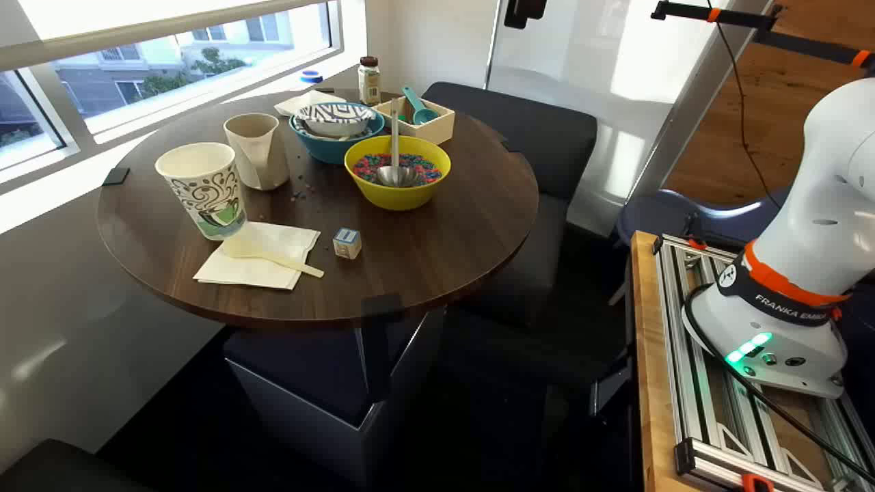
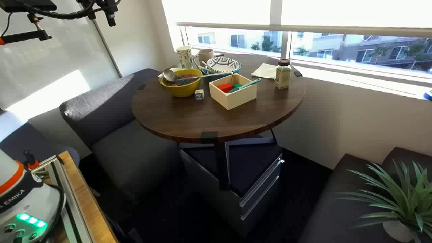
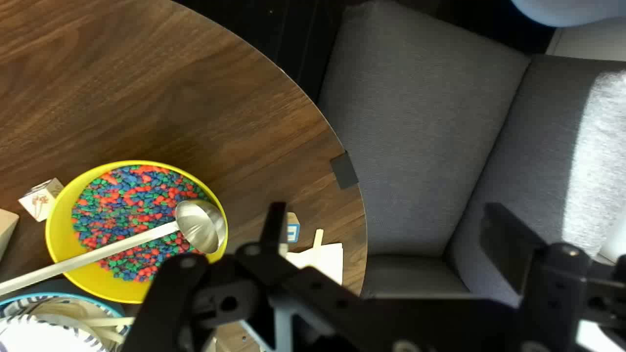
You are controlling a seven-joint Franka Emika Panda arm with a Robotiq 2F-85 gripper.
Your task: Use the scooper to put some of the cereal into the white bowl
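- In an exterior view the teal plastic scoop [image 1: 424,117] sits aslant in the wooden box [image 1: 437,131], its long axis tilted, rising toward 11 o'clock.
- In an exterior view its handle [image 2: 253,82] points between 2 and 3 o'clock, reaching past the box's rim.
- The box stands at 1 o'clock from the yellow bowl [image 1: 398,199]; the patterned white bowl [image 1: 336,115], stacked in the teal bowl [image 1: 327,150], is between 10 and 11 o'clock from it.
- The yellow bowl holds red, blue and green cereal [image 3: 124,205]; in the wrist view the metal ladle [image 3: 200,225] lies across it, shaft between 8 and 9 o'clock.
- The round wood-grained table [image 1: 478,205] also bears a paper cup [image 1: 198,188] at 9 o'clock and a napkin [image 1: 243,273] at 8.
- Around it: a window [image 2: 238,41], a drawer cabinet [image 2: 260,199], a potted plant [image 2: 401,202] at 4 o'clock.
- In the wrist view the table edge curves from 11 o'clock to between 5 and 6, a grey upholstered seat [image 3: 420,122] beyond; wood stretches from the yellow bowl's 12-to-2 o'clock side to that edge.
- The gripper [image 3: 386,210] has its fingers spread wide, seat fabric visible between them.
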